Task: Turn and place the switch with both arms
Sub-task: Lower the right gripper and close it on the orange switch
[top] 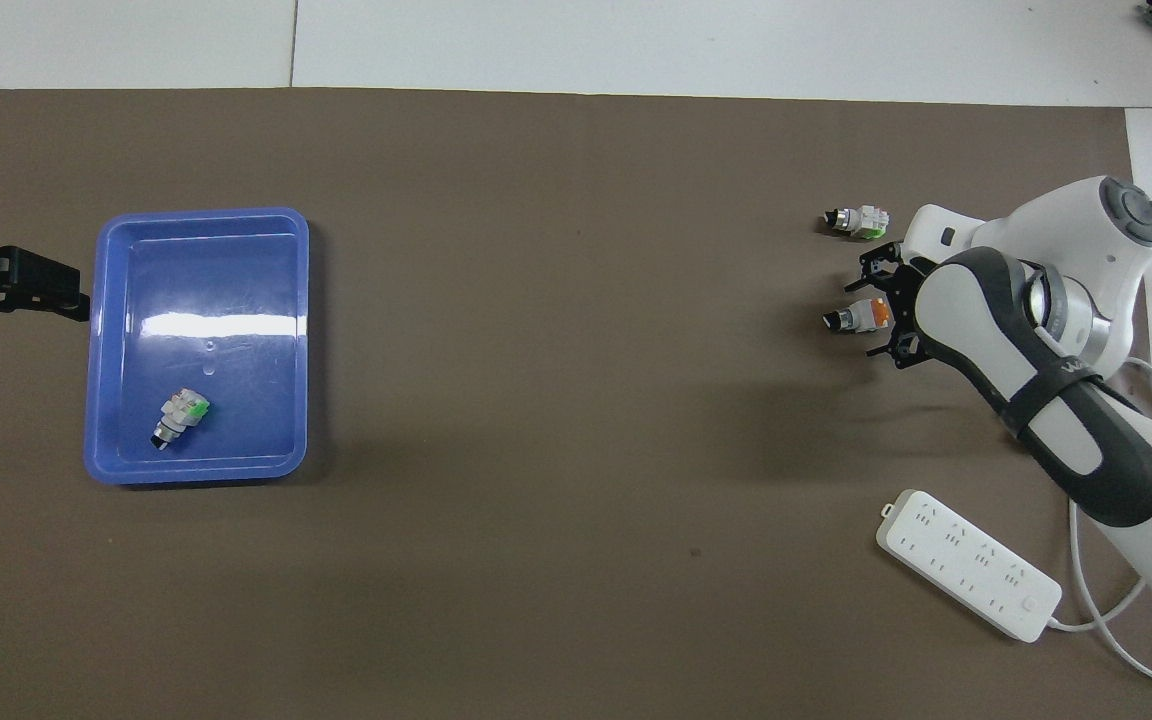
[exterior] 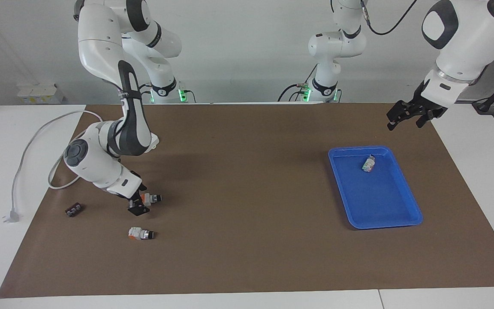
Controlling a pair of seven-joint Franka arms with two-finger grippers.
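Note:
The switch lies on its side on the brown mat toward the right arm's end, orange block toward the arm and black knob pointing away from it. My right gripper is low at the mat and open. One finger stands on each side of the switch's orange end, with a gap showing on both sides. My left gripper waits open in the air beside the blue tray, holding nothing.
A second, mostly white switch lies a little farther from the robots than the first. A small white piece with green marks sits in the tray. A small black part, a power strip and its cable lie near the right arm.

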